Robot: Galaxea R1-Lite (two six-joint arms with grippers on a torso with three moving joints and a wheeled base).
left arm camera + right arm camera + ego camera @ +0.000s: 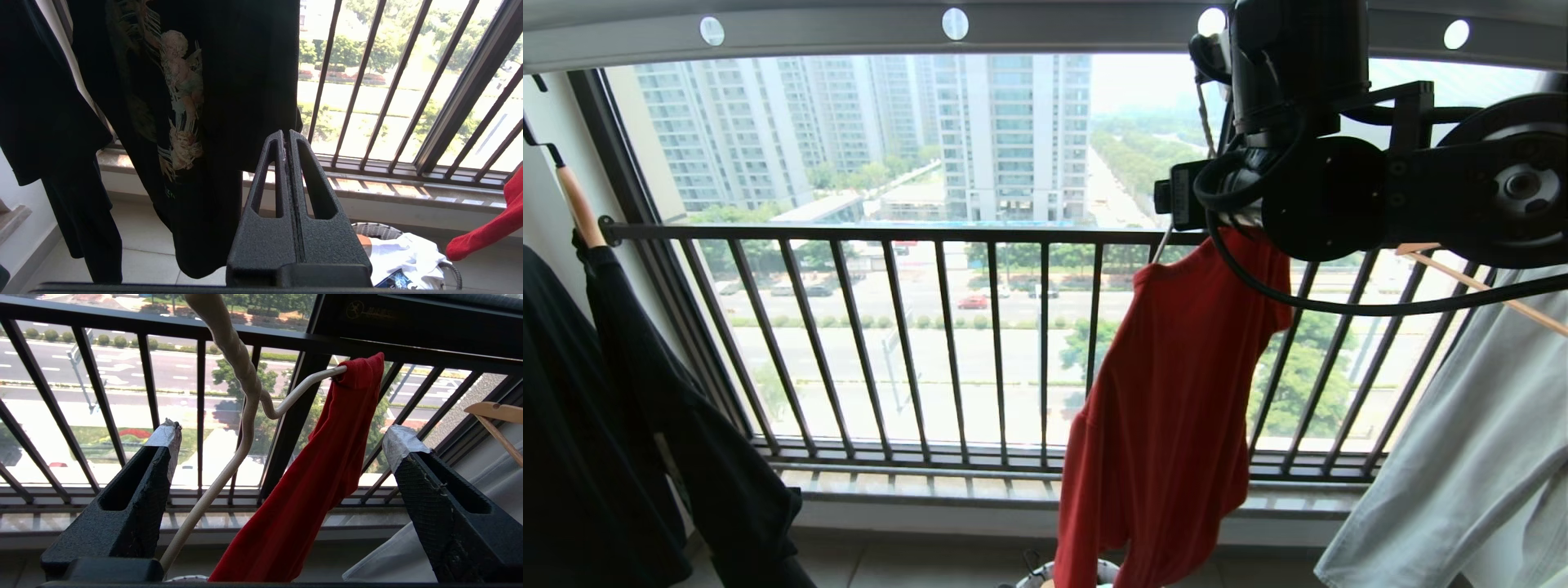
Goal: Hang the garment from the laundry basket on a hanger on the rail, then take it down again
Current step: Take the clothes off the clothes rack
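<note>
The red garment point(1176, 392) hangs bunched from one arm of the cream wire hanger point(241, 416), below the grey rail point(849, 37) with round holes. My right gripper point(282, 439) is open, its taped fingertips point(163, 437) wide apart on either side of the hanger and garment point(302, 490), touching neither. The right arm point(1339, 188) hides the hanger's top in the head view. My left gripper point(286, 136) is shut and empty, low down near the laundry basket point(376, 230), which holds a white T-shirt point(408, 253).
A black garment point(605, 408) on a wooden hanger point(580, 208) hangs at the left. A pale garment point(1462, 457) on another wooden hanger point(1478, 286) hangs at the right. The dark barred window railing point(931, 327) stands behind everything.
</note>
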